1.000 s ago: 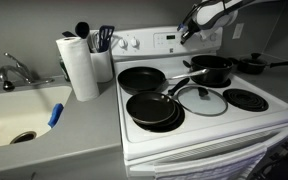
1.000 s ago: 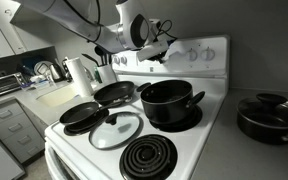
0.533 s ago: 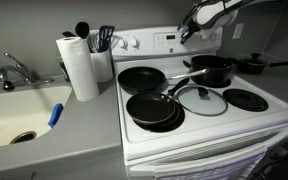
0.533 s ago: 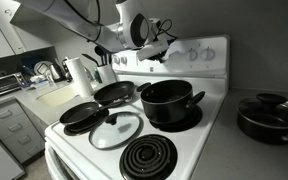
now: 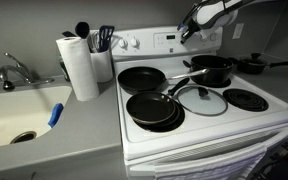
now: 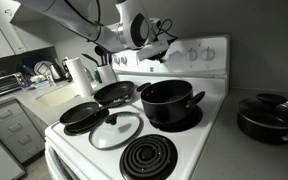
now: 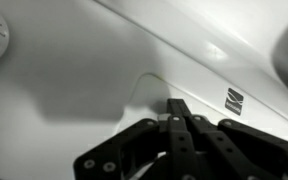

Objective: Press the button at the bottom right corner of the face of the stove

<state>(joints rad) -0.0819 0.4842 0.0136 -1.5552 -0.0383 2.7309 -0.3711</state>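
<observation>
Tightly closed gripper (image 7: pixel 176 106) touches stove face (image 7: pixel 84 60).

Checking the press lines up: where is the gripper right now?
In both exterior views the gripper is at the face of the stove, beside its dark display and above the black pot.

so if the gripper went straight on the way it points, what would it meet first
Most likely the face of the stove: the gripper, fingertips shut, points at its white panel, seemingly very close; contact unclear.
</observation>
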